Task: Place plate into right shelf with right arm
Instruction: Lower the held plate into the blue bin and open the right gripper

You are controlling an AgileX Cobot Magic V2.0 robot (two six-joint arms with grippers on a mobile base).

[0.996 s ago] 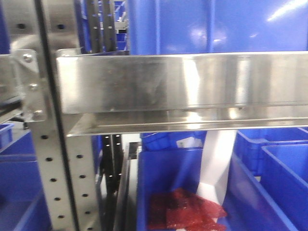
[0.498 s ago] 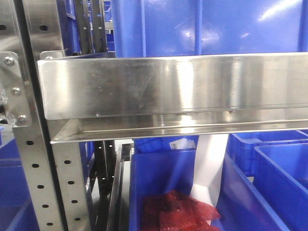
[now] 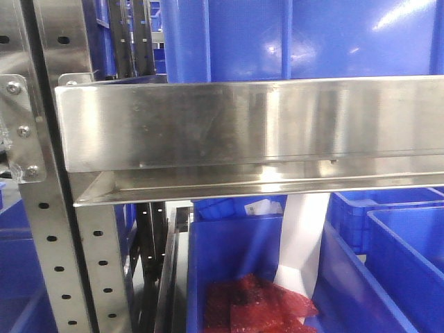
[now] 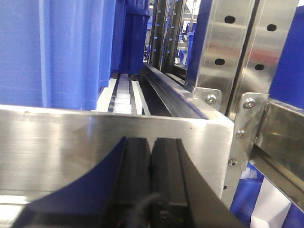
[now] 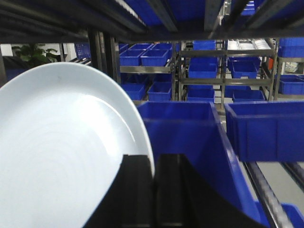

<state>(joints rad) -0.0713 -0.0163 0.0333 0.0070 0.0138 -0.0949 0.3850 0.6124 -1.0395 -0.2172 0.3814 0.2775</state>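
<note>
In the right wrist view the white plate [image 5: 61, 147] fills the left half, standing on edge with its rim pinched between my right gripper [image 5: 154, 164] fingers, which are shut on it. Blue bins [image 5: 185, 137] of the right shelf lie just beyond the fingers. The front view shows the shelf's broad steel rail [image 3: 250, 125] close up, with neither the plate nor either arm in sight. My left gripper [image 4: 151, 145] is shut with nothing between its fingers, close in front of a steel rail [image 4: 61, 137].
A perforated steel upright [image 3: 48, 229] stands at the left of the front view. Below the rail, a blue bin [image 3: 236, 270] holds red wrapping [image 3: 260, 305] and a white sheet [image 3: 302, 243]. More blue bins [image 5: 266, 128] and racks fill the background of the right wrist view.
The front view shifted: the rail and upright slid left and down in the picture between one second and half a second ago. Since then nothing has visibly moved.
</note>
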